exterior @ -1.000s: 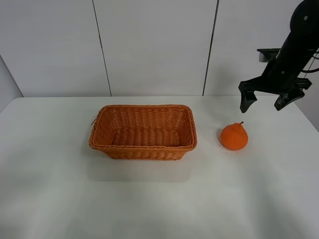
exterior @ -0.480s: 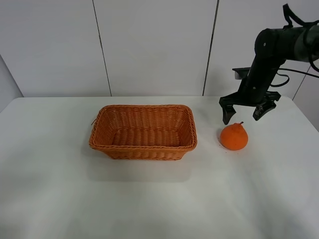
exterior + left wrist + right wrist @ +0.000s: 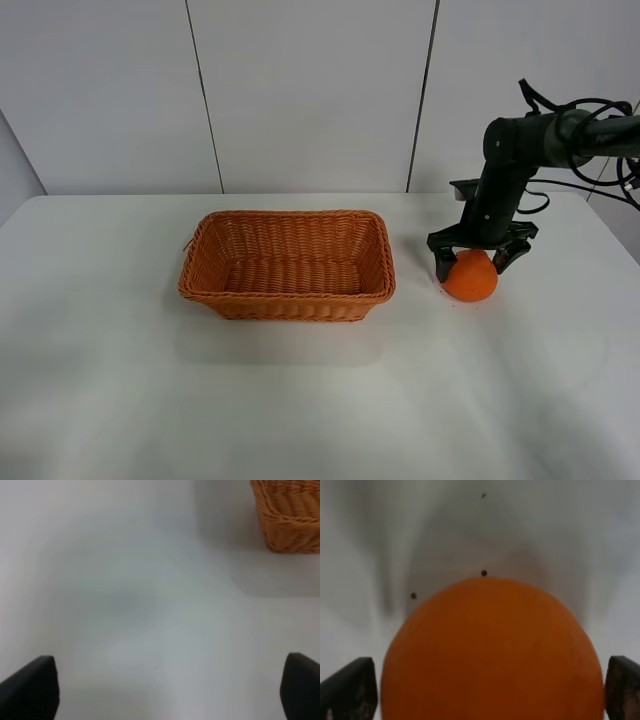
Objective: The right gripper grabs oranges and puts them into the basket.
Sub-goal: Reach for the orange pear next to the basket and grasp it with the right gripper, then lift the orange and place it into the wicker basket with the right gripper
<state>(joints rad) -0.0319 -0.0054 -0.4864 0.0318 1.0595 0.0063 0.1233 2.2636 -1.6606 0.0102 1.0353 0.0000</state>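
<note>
The orange [image 3: 470, 279] sits on the white table, right of the wicker basket [image 3: 287, 264]. My right gripper [image 3: 470, 262] is down over the orange, its black fingers open and spread to either side of the fruit's top. In the right wrist view the orange [image 3: 492, 652] fills the space between the two fingertips [image 3: 350, 690], with a gap on each side. My left gripper [image 3: 165, 690] is open above bare table, with a corner of the basket [image 3: 287, 515] showing. The left arm is out of the high view.
The white table [image 3: 300, 400] spreads wide around the basket. A panelled wall [image 3: 300, 90] stands behind it. Loose black cables [image 3: 575, 105] hang from the right arm near the back right edge.
My right gripper has come down and to the left, from high at the back right to straddling the orange. The orange and basket have not moved.
</note>
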